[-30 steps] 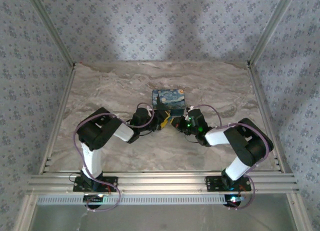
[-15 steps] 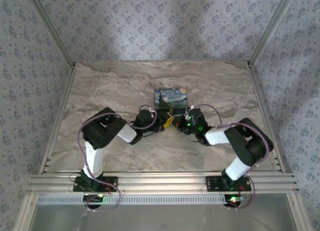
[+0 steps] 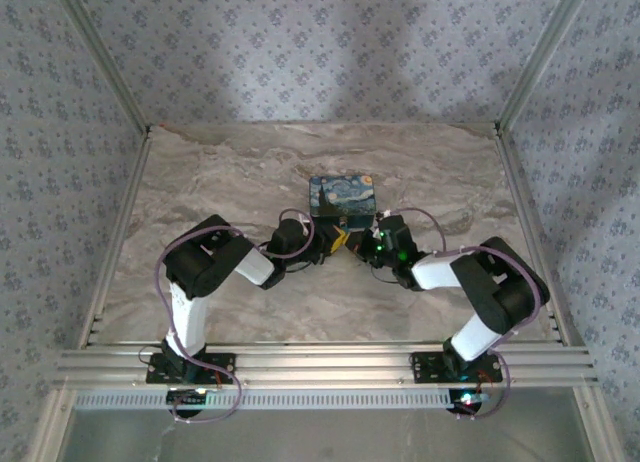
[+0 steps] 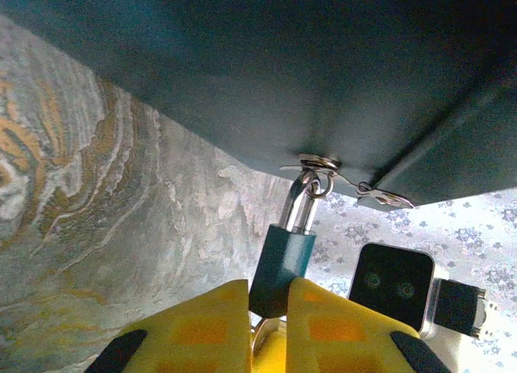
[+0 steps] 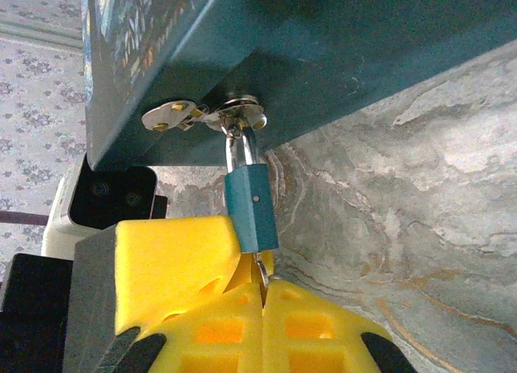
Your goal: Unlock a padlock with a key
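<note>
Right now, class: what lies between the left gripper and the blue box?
The padlock: its teal body pinched by the left gripper, its shackle hooked to the blue box; left wrist view.

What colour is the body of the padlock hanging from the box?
The padlock body is teal, with a silvery shackle; clearest in the right wrist view.

Small metal padlock (image 4: pixel 282 270): body was teal-blue, shackle bright silver. Thin metal key (image 5: pixel 262 270) below it was silver.

Rectangular box (image 3: pixel 341 194): lid was dark blue with a swirly yellow-and-white night-sky print; underside plain dark teal. Its small metal hasp (image 5: pixel 202 115) was silver.

Foam pads (image 4: pixel 202 328) of the left gripper (image 4: pixel 268 299) were yellow; the right gripper (image 5: pixel 264 296) carried the same yellow.

Marble-look table (image 3: pixel 220 172) was grey-beige with wavy darker veins. Papered walls (image 3: pixel 320 52) were pale lilac-grey with a small repeating floral motif.
</note>
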